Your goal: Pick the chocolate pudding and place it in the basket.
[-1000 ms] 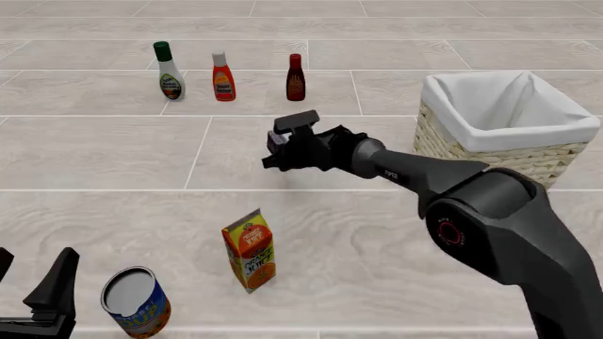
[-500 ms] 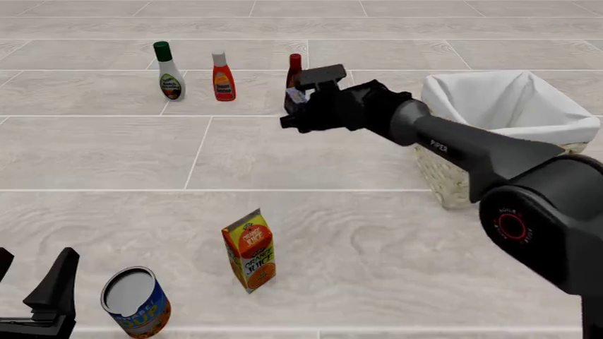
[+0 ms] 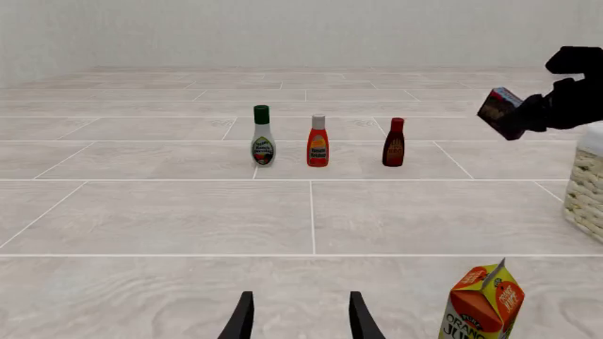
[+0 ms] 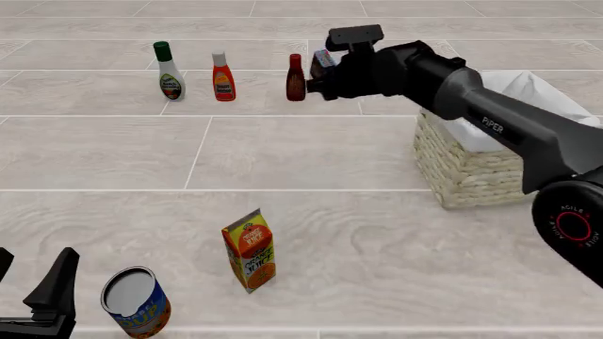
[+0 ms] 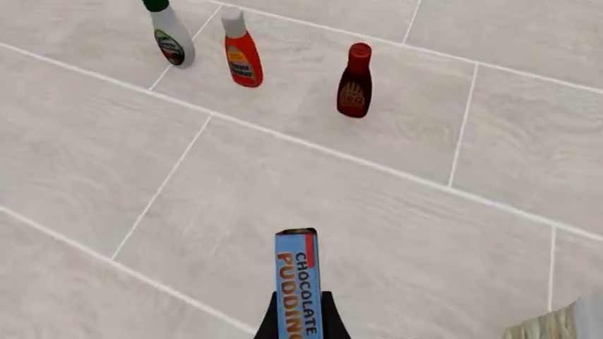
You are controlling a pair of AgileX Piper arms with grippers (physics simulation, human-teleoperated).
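My right gripper [image 4: 327,70] is shut on the chocolate pudding [image 4: 323,58], a small dark brown box with a light blue edge. It holds the box high in the air, just left of the basket [image 4: 462,169], a wicker basket with white cloth lining at the right. In the right wrist view the pudding [image 5: 299,282] stands on edge between the fingers, with a basket corner [image 5: 556,326] at the side. The left wrist view shows the pudding [image 3: 499,109] aloft beside the basket [image 3: 589,191]. My left gripper [image 4: 28,286] is open and empty at the near left; it also shows in its own wrist view [image 3: 299,321].
An orange juice carton [image 4: 250,248] and a tin can [image 4: 137,302] stand near the front. A white dressing bottle [image 4: 169,72], an orange-red bottle [image 4: 223,76] and a dark red bottle [image 4: 296,78] stand in a row at the back, the last close to the held box.
My right arm has risen and swung away and to the right with the pudding, from mid-table to beside the basket's rim. The left arm has not moved.
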